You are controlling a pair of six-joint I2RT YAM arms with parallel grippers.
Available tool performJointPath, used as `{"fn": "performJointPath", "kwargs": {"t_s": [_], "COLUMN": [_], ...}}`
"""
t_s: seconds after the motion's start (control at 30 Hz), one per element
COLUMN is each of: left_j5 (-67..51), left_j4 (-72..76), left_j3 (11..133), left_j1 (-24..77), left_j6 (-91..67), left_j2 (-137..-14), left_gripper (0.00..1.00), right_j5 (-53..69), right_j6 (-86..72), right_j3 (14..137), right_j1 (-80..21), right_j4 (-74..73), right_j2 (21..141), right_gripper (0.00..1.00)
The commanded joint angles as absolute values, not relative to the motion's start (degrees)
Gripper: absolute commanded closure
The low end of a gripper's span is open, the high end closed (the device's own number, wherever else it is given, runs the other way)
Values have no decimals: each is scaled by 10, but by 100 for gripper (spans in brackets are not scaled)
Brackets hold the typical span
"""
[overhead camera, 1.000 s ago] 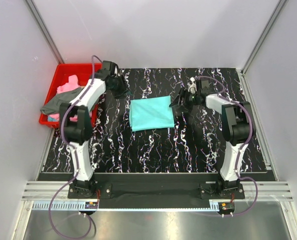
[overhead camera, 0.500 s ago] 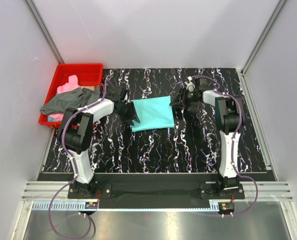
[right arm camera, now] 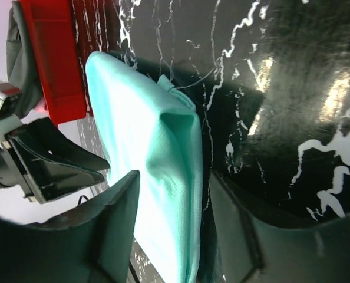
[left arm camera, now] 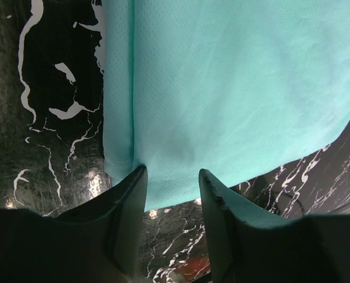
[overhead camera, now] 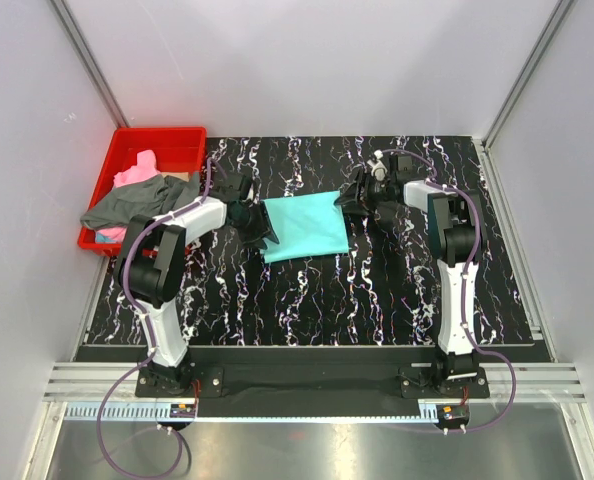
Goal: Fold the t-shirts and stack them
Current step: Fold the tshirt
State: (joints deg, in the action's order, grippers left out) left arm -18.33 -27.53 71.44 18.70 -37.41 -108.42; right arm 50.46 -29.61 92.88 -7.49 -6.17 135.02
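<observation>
The teal t-shirt (overhead camera: pixel 304 227) is lying folded on the bench (overhead camera: pixel 307 300). The left hand (left arm camera: pixel 172 174) is straddling its left edge, unclenched; the right hand (right arm camera: pixel 172 177) is gaping around its right edge, likewise unclenched.

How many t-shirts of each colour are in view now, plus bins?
Red plastic bin: 1
Teal cotton t-shirt, folded on the table: 1
Pink cotton t-shirt, in the bin: 1
Dark grey cotton t-shirt, draped over the bin's edge: 1
Blue t-shirt, in the bin: 1
Tan t-shirt, in the bin: 1
Total: 6
</observation>
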Motion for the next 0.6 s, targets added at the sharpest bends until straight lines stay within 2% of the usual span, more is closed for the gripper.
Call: {"fn": "performJointPath", "kwargs": {"t_s": [0.0,0.23,0.3,0.37,0.47,0.5,0.57], "left_j5": [-202,-192,-185,-157,-103,-88,-43], "left_j4": [-288,-357,-362,-373,-372,-371,-363], "left_j3": [764,787,773,760,725,715,689], "left_j1": [185,184,184,184,183,180,178], "left_j6": [-365,-317,-304,-290,-272,-269,-264], "left_j2": [-1035,-948,-911,-869,-805,-789,-746], "left_gripper": [54,53,53,53,53,52,52], "right_j5": [509,380,279,228,172,141,121], "right_j6": [-266,-229,-223,-219,-249,-259,-275], "right_j3": [946,956,959,961,975,978,979], "right_j1": [-76,-78,-90,-105,-140,-163,-189], "right_j4": [-72,-237,-273,-306,-340,-345,-349], "right_j2": [1325,1260,1228,1205,1181,1173,1167], "right_gripper": [40,36,35,36,48,64,84]}}
